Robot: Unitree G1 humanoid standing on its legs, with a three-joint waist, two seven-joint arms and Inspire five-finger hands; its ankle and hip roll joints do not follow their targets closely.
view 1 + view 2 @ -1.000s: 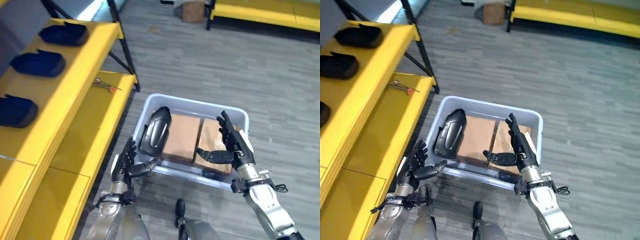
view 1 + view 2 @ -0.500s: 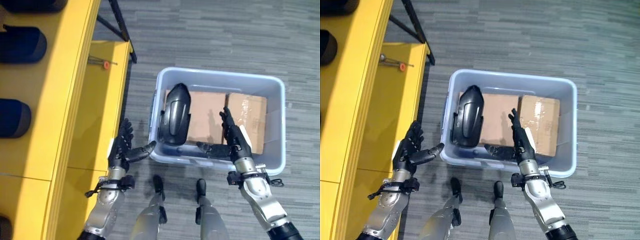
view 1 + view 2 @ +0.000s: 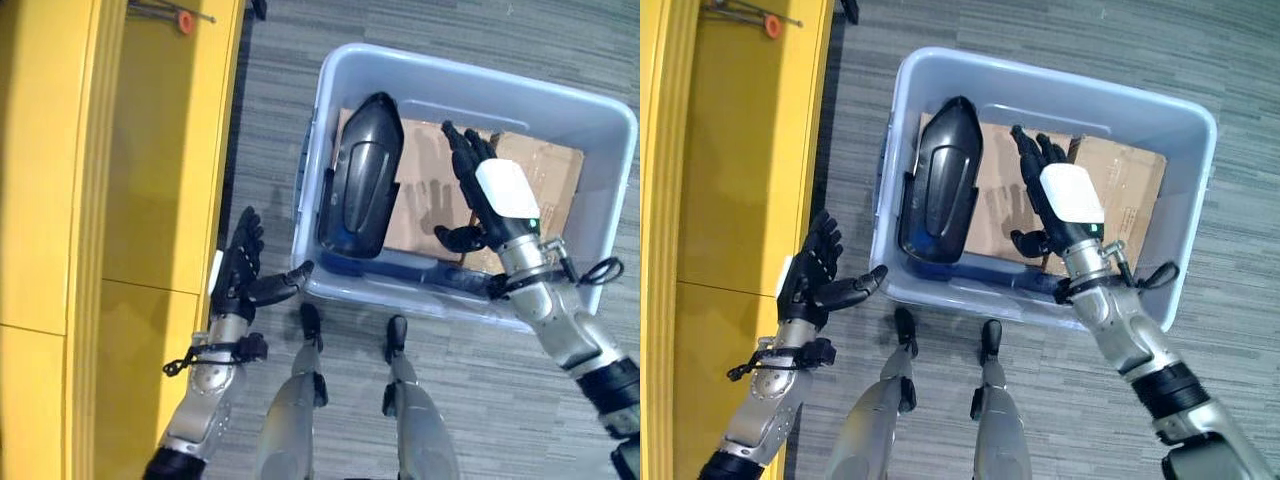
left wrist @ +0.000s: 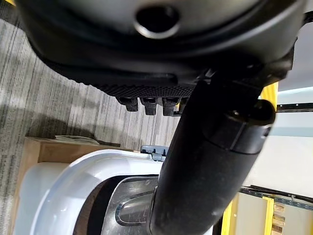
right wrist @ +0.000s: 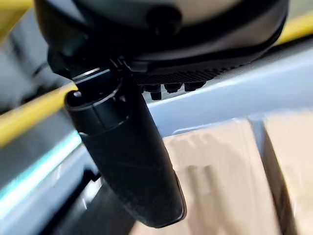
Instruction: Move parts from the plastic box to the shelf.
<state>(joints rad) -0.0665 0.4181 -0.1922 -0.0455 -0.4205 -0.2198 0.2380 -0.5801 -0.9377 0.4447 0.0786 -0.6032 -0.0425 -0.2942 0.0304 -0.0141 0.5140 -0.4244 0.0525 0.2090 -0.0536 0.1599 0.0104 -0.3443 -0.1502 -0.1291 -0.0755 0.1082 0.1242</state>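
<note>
The right hand [image 3: 487, 195] hangs over the plastic box [image 3: 590, 115] with its fingers spread and holding nothing, palm turned toward the one black part [image 3: 360, 188] that lies along the left side of the box on a cardboard sheet [image 3: 420, 190]. From the same eye view the left hand [image 3: 243, 280] waits outside the box, just beside its near-left corner above the floor, fingers spread too and empty, with the yellow shelf [image 3: 170, 170] at its left and a small red-handled tool [image 3: 175, 17] lying at the far end of that shelf. The other eye view tells the same story: part inside the box, both hands apart from it. The left wrist view looks past its straight thumb to the pale rim of the box and a curved edge of the part beyond. The right wrist view shows its thumb over the cardboard, clear of everything. My worry is the part itself: it looks long, smooth and rounded, so a one-sided grab could let it slide or tip against the box wall, and the left hand, being outside the rim, may knock the box while reaching in.
</note>
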